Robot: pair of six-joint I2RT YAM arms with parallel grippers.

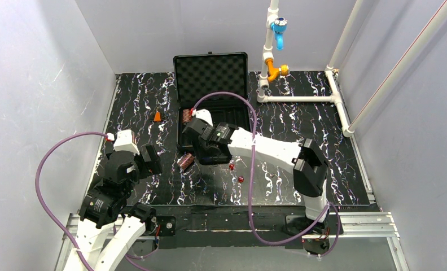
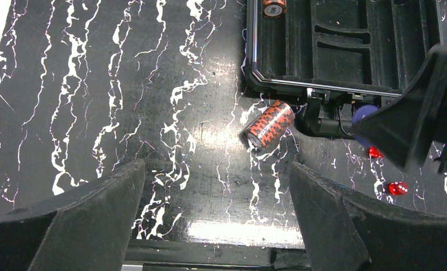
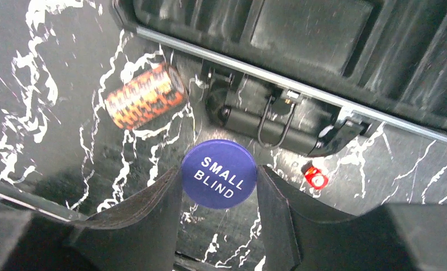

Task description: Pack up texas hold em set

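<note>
Right gripper (image 3: 219, 189): its two fingers are pinching a blue disc (image 3: 219, 173) by the rim, the words SMALL BLIND facing up, and it is hovering just in front of the case's handle.
Left gripper (image 2: 215, 169): its jaws are standing wide apart with nothing between them, hanging over the marbled tabletop (image 2: 97, 101), short of the loose chips.
Briefcase (image 1: 179, 84): it is lying open at the back middle of the table, with the foam lid standing up and the slotted tray facing the ceiling.
Packed chip stack (image 2: 274, 7): it is sitting in a slot on the tray's left side.
Loose chip stack (image 2: 269, 124): it is lying on its side on the table, just outside the case's front left corner.
Red dice (image 1: 231, 166): two are lying near each other on the table in front of the case.
Orange cone (image 1: 157, 116): it is standing on the table left of the case.
</note>
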